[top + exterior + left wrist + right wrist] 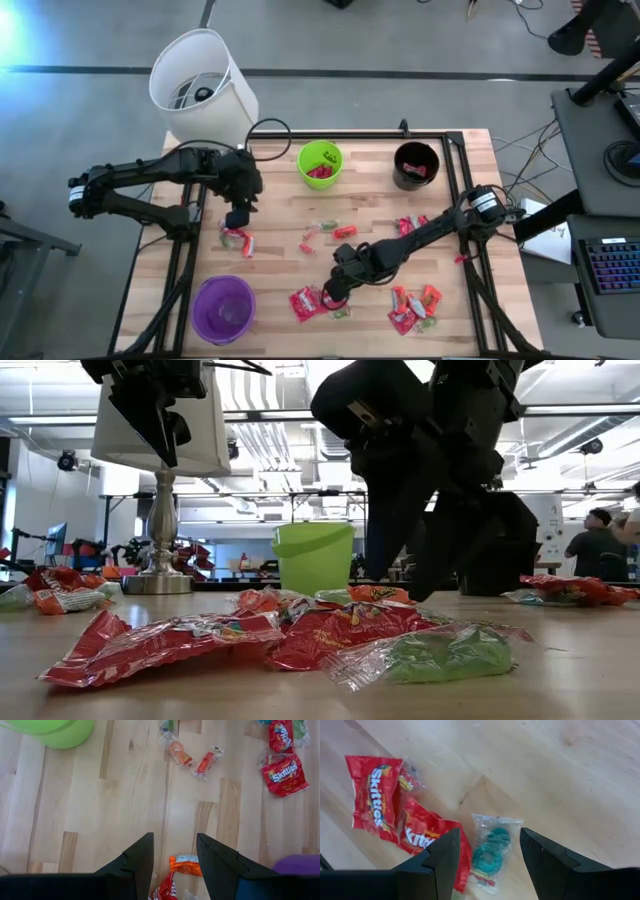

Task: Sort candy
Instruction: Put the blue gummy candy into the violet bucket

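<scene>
Candy lies scattered over the wooden table (280, 215). My right gripper (333, 293) is open and low over the near middle, pointing steeply down. Between its fingers in the right wrist view lies a clear-wrapped green ring candy (490, 851), flat on the wood, with two red Skittles packets (374, 796) beside it. I see no touch. My left gripper (237, 217) hangs open, well above an orange-and-red candy cluster (184, 865) at the table's left. In the low view the green candy (440, 655) and the red packets (170, 645) lie in front of my right gripper (400, 580).
A green cup (320, 163) and a black cup (416, 165) stand at the far edge, a purple cup (223, 308) near left. A white lamp (200, 85) stands at the far left corner. More candy lies mid-table (325, 235) and near right (415, 305).
</scene>
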Controlling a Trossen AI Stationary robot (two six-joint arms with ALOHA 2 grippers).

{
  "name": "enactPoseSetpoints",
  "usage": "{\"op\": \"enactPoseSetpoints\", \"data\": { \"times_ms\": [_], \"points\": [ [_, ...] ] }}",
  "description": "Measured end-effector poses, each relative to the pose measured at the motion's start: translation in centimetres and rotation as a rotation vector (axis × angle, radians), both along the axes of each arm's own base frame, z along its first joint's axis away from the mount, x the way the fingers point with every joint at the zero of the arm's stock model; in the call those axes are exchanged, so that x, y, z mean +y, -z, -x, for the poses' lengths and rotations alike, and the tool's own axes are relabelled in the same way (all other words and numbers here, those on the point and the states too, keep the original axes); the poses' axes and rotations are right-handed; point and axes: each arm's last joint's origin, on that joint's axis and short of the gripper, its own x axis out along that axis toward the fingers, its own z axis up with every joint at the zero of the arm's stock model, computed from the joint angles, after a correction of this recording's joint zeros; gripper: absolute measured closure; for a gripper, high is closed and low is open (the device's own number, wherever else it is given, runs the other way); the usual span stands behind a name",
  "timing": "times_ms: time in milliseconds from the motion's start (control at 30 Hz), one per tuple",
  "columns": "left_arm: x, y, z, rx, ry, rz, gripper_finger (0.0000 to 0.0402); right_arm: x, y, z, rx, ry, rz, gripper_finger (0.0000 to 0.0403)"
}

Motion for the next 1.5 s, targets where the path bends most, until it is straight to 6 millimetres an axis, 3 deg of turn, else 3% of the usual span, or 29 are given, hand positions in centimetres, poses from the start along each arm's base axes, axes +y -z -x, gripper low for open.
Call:
{"op": "enactPoseSetpoints", "data": {
  "times_ms": [167, 333, 600, 1033, 1233, 1500],
  "points": [
    [0.0, 0.0, 0.0, 0.0, 0.003, -0.001, 0.0271, 0.1, 0.2, 0.1, 0.005, 0.001, 0.0, 0.0204],
    [0.0, 0.0, 0.0, 0.0, 0.006, -0.003, 0.0271, 0.6, 2.0, -0.5, 0.014, 0.001, -0.011, 0.0204],
    [0.0, 0.0, 0.0, 0.0, 0.013, -0.007, 0.0271, 0.8, 2.5, -0.7, 0.025, 0.011, -0.015, 0.0211],
    [0.0, 0.0, 0.0, 0.001, 0.013, -0.007, 0.0271, 0.6, 2.8, -0.2, 0.087, 0.046, -0.006, 0.0348],
    [0.0, -0.1, 0.1, 0.007, 0.013, -0.005, 0.0271, 0.6, 1.6, -0.2, 0.068, 0.029, -0.001, 0.0388],
    [-0.3, -1.1, 1.3, -0.044, 0.021, -0.006, 0.0271, 0.4, -3.0, -1.3, -0.107, 0.012, 0.065, 0.039]
  ]
}}
